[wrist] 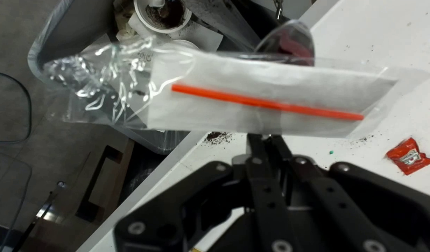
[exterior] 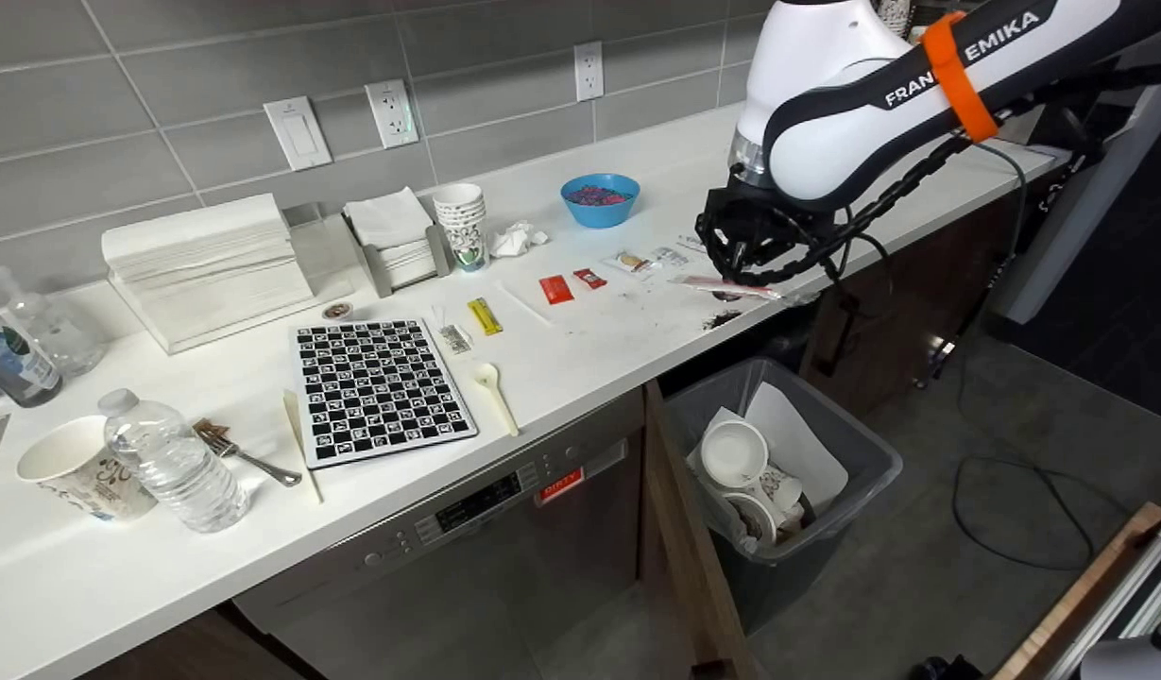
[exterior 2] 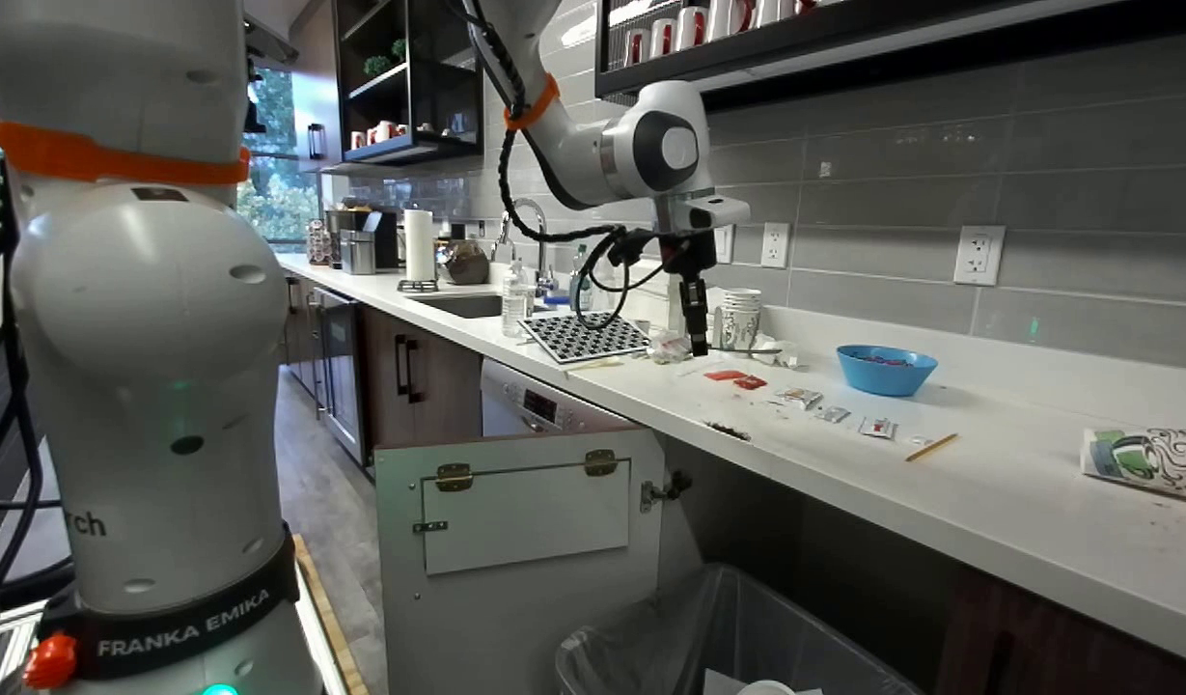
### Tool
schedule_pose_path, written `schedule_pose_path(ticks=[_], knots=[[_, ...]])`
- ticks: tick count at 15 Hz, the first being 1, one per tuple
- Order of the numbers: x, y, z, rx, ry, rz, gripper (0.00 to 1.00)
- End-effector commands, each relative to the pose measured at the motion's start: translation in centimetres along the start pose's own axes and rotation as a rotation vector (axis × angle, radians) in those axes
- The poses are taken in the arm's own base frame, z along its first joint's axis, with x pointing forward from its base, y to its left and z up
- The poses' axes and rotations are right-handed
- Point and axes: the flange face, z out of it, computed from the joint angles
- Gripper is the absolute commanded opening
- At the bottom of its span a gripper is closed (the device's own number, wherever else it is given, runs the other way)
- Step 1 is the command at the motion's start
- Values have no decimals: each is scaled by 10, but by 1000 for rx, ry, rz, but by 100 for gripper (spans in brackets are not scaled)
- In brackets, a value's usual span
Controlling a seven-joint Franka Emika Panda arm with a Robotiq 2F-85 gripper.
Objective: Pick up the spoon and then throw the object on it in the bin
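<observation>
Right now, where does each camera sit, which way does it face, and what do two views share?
An exterior view: near the robot's base, facing along the counter; base, outer arm and gripper show.
An exterior view: raised before the counter, facing down toward bin and tiled wall; outer arm and gripper show.
Wrist view: on the wrist, looking past the fingers at the held packet; only gripper shows.
Both exterior views share the blue bowl.

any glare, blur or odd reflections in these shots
Wrist view: white glints streak the clear end of the plastic-wrapped packet, the gripper looks a bit soft in the foreground, and the reddish patch in the spoon may be a reflection. In an exterior view: white glare high on the tiled wall, daylight showing through the window.
</observation>
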Motion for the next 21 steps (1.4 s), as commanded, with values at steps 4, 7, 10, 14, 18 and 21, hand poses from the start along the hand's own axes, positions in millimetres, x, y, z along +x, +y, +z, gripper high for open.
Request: schedule_pose_path(ticks=[4,7,10,14,18,21], knots=[[-20,21,-16,47,63,20,2],[-23,29,-22,64,74,27,2],[-23,36,-27,76,83,31,2],[-18,32,-27,64,62,25,9],[-18,32,-28,66,63,25,9],[-18,33,-28,65,63,26,9]])
